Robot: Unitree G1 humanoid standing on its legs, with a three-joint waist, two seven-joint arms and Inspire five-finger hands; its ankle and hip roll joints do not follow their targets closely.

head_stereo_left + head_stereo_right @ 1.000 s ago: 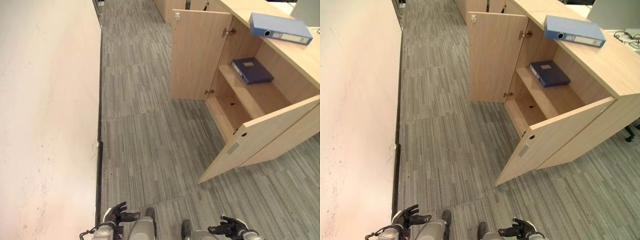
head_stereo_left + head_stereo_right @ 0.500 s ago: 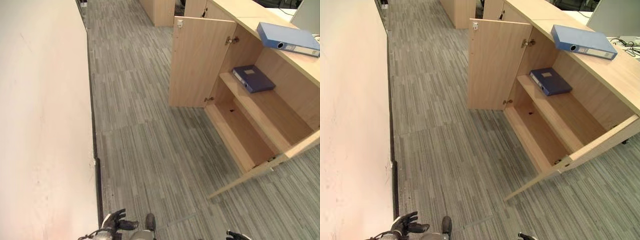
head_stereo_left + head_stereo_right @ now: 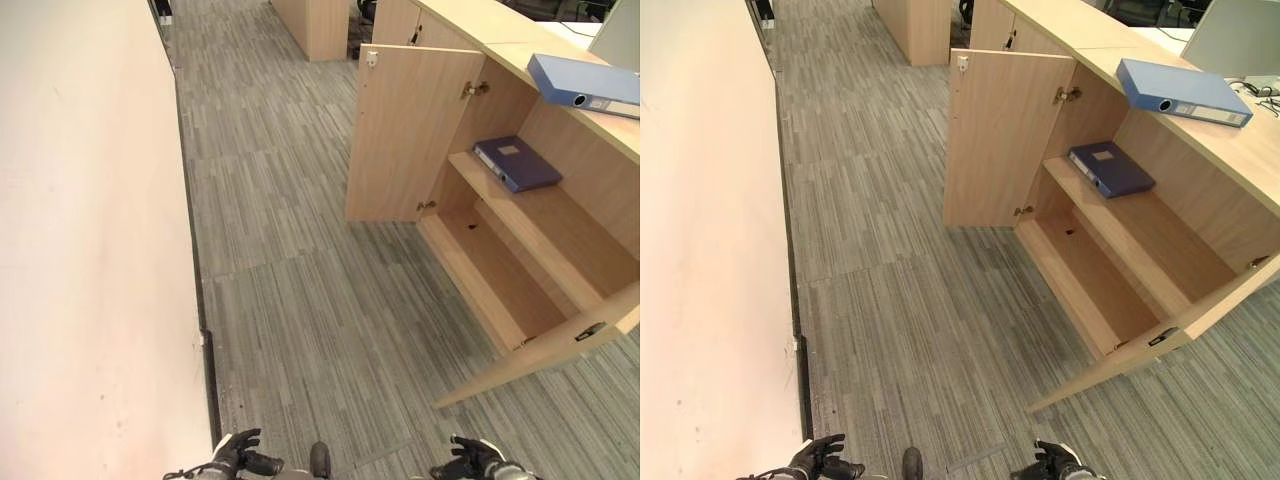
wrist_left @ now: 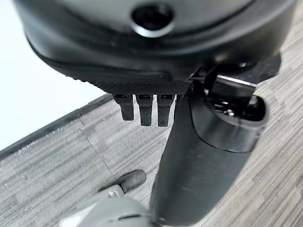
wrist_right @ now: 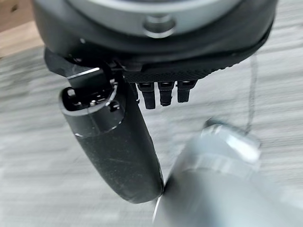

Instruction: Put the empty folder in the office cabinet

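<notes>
left eye view: folder (image 3: 582, 86) atop cabinet (image 3: 520, 30), well apart from relaxed, empty hands (image 3: 237, 457).

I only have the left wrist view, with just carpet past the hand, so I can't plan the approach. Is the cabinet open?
Observer: Yes. The cabinet stands ahead to the robot's right with both doors swung open.
Operator: Anything on its shelves?
Observer: A dark blue folder lies flat on the upper shelf.
Operator: Any other folder around?
Observer: A light blue folder lies on the cabinet's top, above the open compartment.
</notes>
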